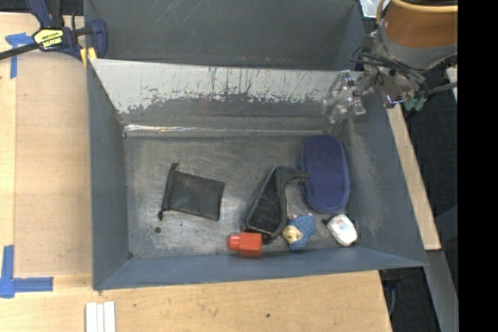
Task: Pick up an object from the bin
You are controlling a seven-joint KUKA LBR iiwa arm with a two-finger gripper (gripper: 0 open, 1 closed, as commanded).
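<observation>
My gripper (342,99) hangs at the bin's far right corner, above the back wall, with nothing between its metal fingers. Below it, on the floor at the right, lies a blue oval pad (324,172), the nearest thing. A black triangular pouch (267,206) lies left of the pad, partly leaning against it.
A black square cloth (193,195) lies on the left of the floor. Along the front wall sit a red block (247,244), a small blue and cream toy (297,232) and a white cap-like piece (341,229). The arm with its orange cover stands over the right rim.
</observation>
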